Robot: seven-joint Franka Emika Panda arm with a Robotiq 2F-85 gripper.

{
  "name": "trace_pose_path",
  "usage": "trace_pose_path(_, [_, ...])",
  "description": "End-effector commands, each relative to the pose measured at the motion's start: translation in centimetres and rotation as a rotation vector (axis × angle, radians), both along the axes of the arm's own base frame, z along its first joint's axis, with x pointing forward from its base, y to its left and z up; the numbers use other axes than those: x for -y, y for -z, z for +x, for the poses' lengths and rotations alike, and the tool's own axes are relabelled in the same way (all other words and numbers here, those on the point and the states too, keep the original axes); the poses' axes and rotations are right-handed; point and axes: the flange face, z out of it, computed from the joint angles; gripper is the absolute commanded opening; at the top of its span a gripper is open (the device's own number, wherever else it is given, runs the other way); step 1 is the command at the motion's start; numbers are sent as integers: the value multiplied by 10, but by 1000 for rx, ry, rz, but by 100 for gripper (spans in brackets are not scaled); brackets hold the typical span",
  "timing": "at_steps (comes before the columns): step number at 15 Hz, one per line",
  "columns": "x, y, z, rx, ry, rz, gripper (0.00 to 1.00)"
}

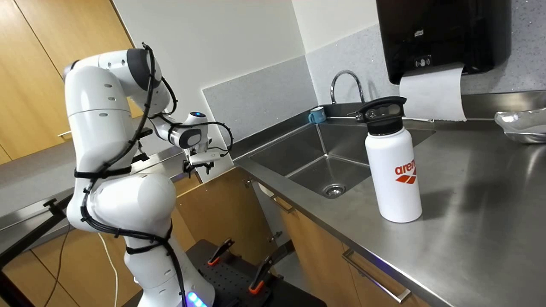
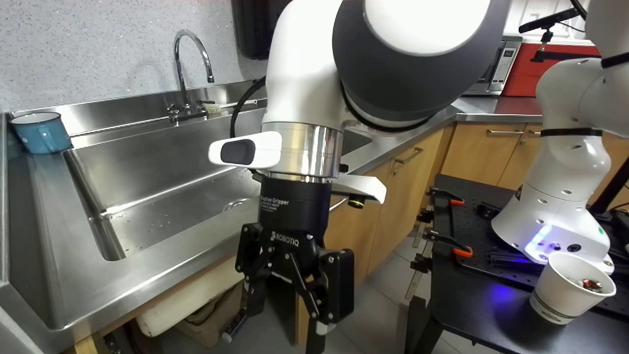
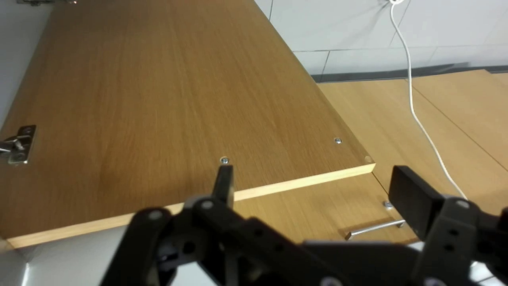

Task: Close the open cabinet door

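Upper left of the wrist view, the open cabinet door (image 3: 170, 99) is smooth, grained wood with a satin look; the gripper (image 3: 317, 190) below is matt. In an exterior view, the sink (image 1: 286, 155) is softly shining metal, the upper-right dispenser (image 1: 443, 32) glossy plastic, its sheet (image 1: 433, 96) matt paper.

A plain white wall (image 1: 204, 34) is noted above grey splashback panelling (image 1: 264, 102). Light is reflected in soft streaks by the steel worktop (image 1: 477, 217), into which a sink (image 1: 290, 149) is recessed. Wooden wall cabinets (image 1: 34, 98) are mounted high. In an exterior view, pale floor tiles (image 2: 378, 300) are exposed, and a microwave (image 2: 503, 66) is seen farther back.
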Motion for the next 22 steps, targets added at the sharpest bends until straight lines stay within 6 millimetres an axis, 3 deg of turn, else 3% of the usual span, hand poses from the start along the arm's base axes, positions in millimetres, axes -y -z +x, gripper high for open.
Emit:
trace_pose_path(1, [-19, 4, -3, 17, -28, -18, 100])
trace_pose_path(2, [-29, 7, -5, 31, -48, -30, 100])
trace_pose_path(3, [-39, 9, -7, 54, -63, -54, 75])
trace_pose_path(5, [-61, 13, -12, 88, -73, -81, 68])
trace_pose_path(13, [-137, 23, -21, 183, -76, -110, 5])
trace_pose_path(15, [-155, 24, -26, 201, -94, -120, 0])
trace_pose_path(22, [-205, 42, -30, 226, -156, -112, 0])
